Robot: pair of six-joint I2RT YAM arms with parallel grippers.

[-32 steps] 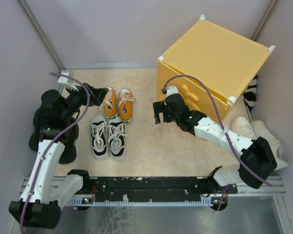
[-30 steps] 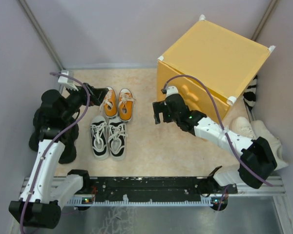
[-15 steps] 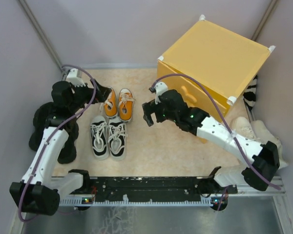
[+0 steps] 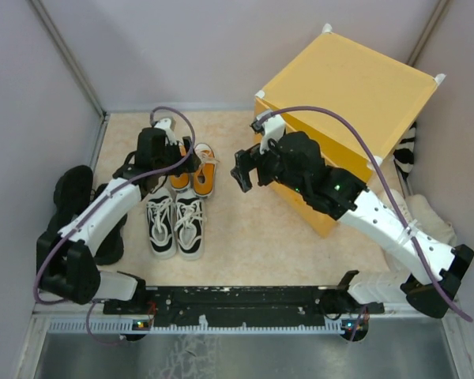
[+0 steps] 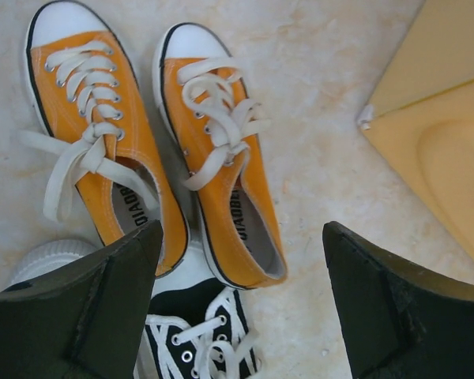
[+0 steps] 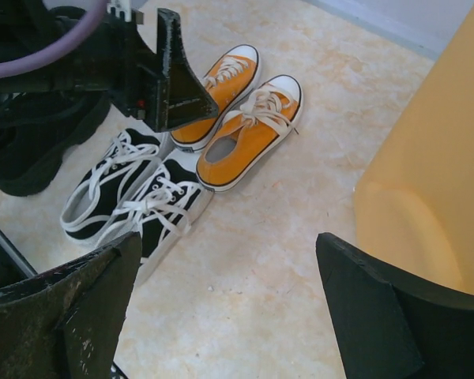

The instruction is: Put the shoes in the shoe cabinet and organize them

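Top external view: the shoe cabinet (image 4: 344, 103) is seen at 1 o'clock on the table (image 4: 245, 253), its embossed door (image 5: 450, 166) partly open, but the inside is hidden. The orange sneakers (image 5: 221, 181) are stood side by side at 10 o'clock, half masked by the left arm, with the black-and-white pair (image 4: 189, 225) just at their 6 o'clock. The all-black pair (image 4: 69, 189) at 9 o'clock is partly covered and hard to make out. A cream-white pair (image 4: 426, 217) at 3 o'clock is mostly hidden by the right arm. The left gripper (image 5: 243, 237) is held wide and empty above the orange sneakers; the right gripper (image 6: 229, 245) is spread wide too, nothing held.
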